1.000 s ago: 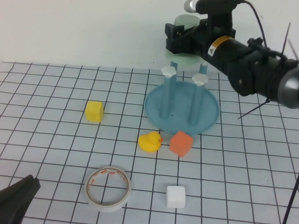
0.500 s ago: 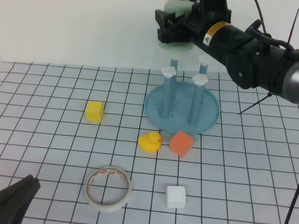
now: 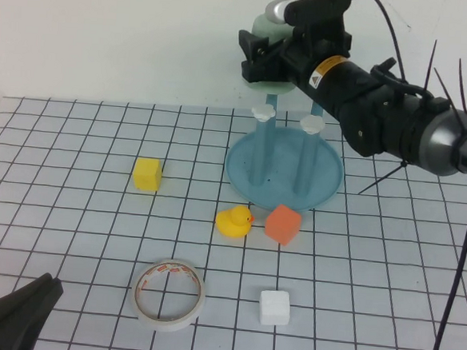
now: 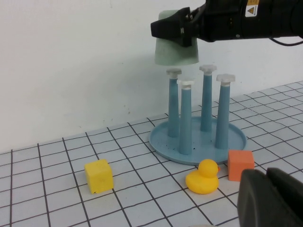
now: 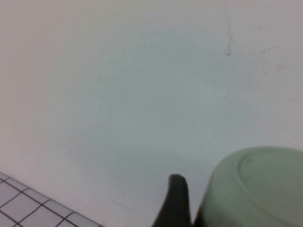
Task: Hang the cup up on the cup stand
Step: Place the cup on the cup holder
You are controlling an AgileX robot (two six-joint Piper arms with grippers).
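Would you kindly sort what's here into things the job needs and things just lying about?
Job: cup, inverted in the right gripper above the stand.
Lying about: yellow block, duck, orange block, tape roll, white block; left gripper parked above the table.

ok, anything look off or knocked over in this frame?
Nothing stands out. The cup stand is upright. The right end effector holds the cup mouth-down just above the posts. The yellow block, duck, orange block, white block and tape roll sit undisturbed. The left end effector is parked above the table.
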